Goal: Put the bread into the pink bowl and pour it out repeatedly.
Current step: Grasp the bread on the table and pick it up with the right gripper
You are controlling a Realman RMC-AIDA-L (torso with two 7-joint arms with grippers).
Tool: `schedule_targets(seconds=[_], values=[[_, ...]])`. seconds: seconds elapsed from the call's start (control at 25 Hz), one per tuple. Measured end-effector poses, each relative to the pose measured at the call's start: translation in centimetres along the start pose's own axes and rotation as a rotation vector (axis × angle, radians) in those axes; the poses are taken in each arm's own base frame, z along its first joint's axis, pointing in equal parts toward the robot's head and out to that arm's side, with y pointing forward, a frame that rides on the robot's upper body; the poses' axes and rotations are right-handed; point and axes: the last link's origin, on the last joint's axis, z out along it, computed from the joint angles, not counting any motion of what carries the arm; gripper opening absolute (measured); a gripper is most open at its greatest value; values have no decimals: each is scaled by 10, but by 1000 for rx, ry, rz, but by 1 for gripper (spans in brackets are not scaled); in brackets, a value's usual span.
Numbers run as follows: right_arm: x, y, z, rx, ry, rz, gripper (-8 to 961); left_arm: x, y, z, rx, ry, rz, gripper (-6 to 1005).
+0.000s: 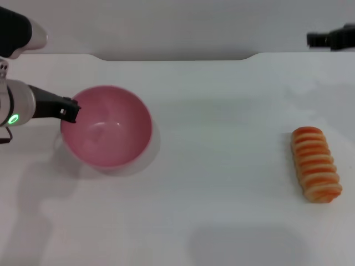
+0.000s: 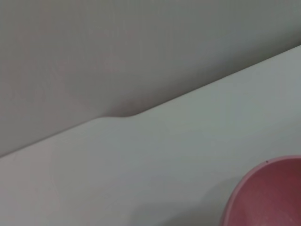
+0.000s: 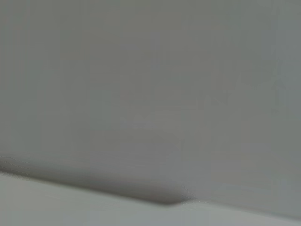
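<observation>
We see the pink bowl sitting upright on the left side of the white table, round, deep and glossy, its smooth inside holding nothing; in the left wrist view only an arc of its rim shows. We find the bread well apart from it on the right side, an elongated golden-tan loaf lying flat with its orange-brown crosswise ridges up; its long axis runs roughly front to back.

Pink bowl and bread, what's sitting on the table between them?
Nothing: in the head view the white table is bare between the pink bowl and the bread.
</observation>
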Motion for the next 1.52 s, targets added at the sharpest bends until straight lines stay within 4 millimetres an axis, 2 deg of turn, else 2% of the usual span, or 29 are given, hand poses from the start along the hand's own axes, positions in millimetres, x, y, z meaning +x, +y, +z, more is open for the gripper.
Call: schedule_targets(seconds=[0.32,0.52,0.8,1.4,1.52], values=[[32,19,19,-108,284,-25,834,11,3,3,-6,12,22,43],[44,27,22,-119,342,-36,834,15,4,7,-12,7,30,43],[53,22,22,-87,418,-50,834,16,3,10,-12,1,34,43],[88,9,20,-57,468,15,834,17,2,15,-13,-7,29,43],[89,8,21,-54,466,19,834,18,2,16,-15,-9,31,43]])
